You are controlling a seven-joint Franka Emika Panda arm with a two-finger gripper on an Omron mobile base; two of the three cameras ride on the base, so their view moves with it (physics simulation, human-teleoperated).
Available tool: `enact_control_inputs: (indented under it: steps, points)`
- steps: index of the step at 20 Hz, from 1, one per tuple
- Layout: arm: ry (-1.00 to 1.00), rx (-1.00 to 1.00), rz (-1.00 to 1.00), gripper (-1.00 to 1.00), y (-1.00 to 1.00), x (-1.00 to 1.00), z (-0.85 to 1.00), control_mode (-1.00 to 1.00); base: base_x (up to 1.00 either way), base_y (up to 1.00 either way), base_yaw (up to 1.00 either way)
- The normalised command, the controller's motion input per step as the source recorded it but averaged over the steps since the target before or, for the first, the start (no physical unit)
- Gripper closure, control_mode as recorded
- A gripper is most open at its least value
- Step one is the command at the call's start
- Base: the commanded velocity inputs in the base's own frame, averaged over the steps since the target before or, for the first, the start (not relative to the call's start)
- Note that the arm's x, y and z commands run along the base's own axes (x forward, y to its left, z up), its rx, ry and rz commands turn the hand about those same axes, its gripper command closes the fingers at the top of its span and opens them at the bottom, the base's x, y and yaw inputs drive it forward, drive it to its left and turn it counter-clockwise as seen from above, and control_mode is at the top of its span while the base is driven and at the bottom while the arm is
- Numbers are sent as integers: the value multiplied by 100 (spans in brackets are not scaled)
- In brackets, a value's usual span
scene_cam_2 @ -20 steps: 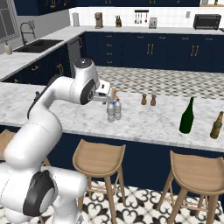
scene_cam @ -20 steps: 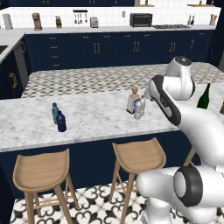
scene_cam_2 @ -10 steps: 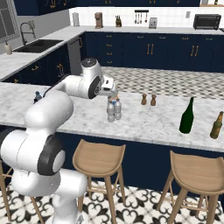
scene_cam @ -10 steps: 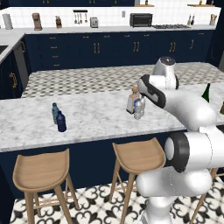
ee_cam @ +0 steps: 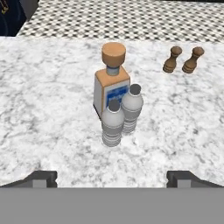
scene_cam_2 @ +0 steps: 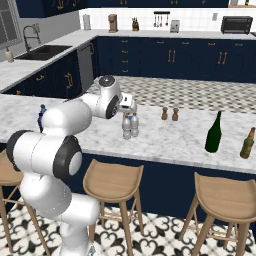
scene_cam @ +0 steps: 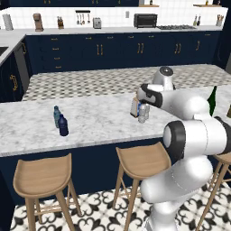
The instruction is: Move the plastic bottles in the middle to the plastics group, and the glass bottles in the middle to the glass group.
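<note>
Now, left base view: the arm is reaching over the marble desk (scene_cam: 99, 119), its hand hanging just above the middle cluster; the plastic bottles (scene_cam: 142, 113) are standing against the glass bottle (scene_cam: 135, 107); the plastics group (scene_cam: 60, 122) is sitting well apart to the left; the glass group (scene_cam: 212, 101) is peeking out behind the arm.
Right base view: the cluster is standing mid-desk under the hand; two brown shakers (scene_cam_2: 169, 114) are sitting near it; the wine bottle is standing well apart beside a brown bottle (scene_cam_2: 247, 143).
Hand view: the jaws (ee_cam: 112, 177) are standing wide apart, released, gripping nothing, their tips well clear of the bottles.
</note>
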Motion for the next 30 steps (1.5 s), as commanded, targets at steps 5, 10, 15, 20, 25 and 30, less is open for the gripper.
enact_control_inputs:
  steps: [5,10,15,20,25,30]
  points:
    - [0,0,1,-100,0,-16,-2,-100,0,0,0]
    - [4,0,3,-100,0,-5,-32,-100,0,0,0]
    - [0,0,2,-100,0,19,-14,-100,0,0,0]
    - [6,0,0,-100,0,24,-10,-100,0,0,0]
    - [18,-2,4,-100,0,20,-16,-100,0,0,0]
    - [15,-1,4,-100,0,26,-3,-100,0,0,0]
